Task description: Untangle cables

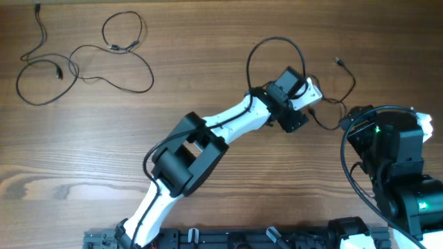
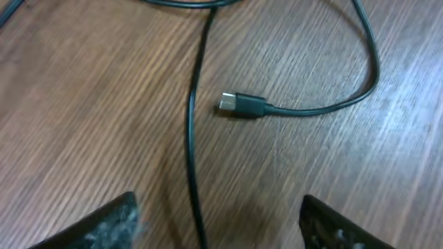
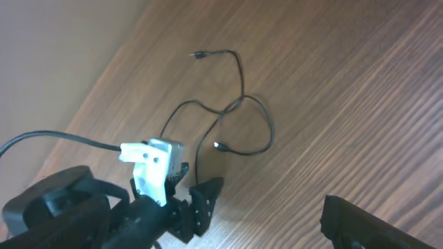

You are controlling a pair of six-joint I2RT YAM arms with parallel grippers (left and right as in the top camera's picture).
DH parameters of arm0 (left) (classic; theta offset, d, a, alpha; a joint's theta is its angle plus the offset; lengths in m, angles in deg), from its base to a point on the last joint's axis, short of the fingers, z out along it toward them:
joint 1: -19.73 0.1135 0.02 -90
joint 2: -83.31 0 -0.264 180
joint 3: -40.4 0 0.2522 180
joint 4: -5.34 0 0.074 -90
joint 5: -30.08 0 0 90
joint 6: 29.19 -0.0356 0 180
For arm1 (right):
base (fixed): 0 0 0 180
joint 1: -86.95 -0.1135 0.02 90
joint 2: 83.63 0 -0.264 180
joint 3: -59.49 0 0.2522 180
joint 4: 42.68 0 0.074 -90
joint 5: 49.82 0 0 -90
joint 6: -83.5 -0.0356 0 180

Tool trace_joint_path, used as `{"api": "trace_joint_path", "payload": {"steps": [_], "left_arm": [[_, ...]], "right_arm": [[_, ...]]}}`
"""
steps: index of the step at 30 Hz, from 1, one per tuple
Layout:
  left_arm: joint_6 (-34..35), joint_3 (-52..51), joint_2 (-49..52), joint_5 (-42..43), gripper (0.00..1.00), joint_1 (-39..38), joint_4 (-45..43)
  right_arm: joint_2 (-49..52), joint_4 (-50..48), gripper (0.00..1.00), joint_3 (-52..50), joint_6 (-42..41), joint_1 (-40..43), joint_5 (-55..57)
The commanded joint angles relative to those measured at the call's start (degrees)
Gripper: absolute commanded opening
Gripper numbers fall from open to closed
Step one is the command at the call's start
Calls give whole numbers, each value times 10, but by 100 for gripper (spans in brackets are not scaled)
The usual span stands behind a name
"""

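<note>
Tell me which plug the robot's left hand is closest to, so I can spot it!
Find the white arm reaching across the wooden table. Just ahead of the open left gripper lies a thin black cable. The plug has a shiny metal tip and sits inside the cable's curl; the other plug end lies farther away, outside it.

Cables, top-L: thin blk cords, loose loops lying on wood surface.
Cable, R side: one thin cord w/ plug end, just beside L claw.
L arm: stretched diag. from bottom edge to upper R.
R arm: lower-R corner.
</note>
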Motion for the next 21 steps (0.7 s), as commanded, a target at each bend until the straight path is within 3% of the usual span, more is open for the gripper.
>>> {"api": "trace_joint_path", "payload": {"steps": [1, 2, 5, 7, 12, 18, 21], "left_arm": [[-5, -3, 11, -75, 67, -1, -20], [3, -3, 11, -93, 63, 1, -25], [3, -3, 11, -101, 35, 8, -19], [3, -2, 10, -130, 5, 12, -14], [5, -2, -59, -222, 4, 28, 26], [4, -2, -248, -236, 4, 81, 109], [5, -2, -376, -243, 4, 154, 170]], "right_arm": [[-1, 16, 100, 2, -5, 2, 10], [-1, 18, 100, 2, -1, 2, 10], [-2, 19, 100, 2, 10, 2, 10], [-2, 19, 100, 2, 10, 2, 10], [-2, 19, 100, 2, 8, 2, 10], [-1, 10, 100, 2, 7, 2, 10], [-1, 10, 100, 2, 7, 2, 10]]}}
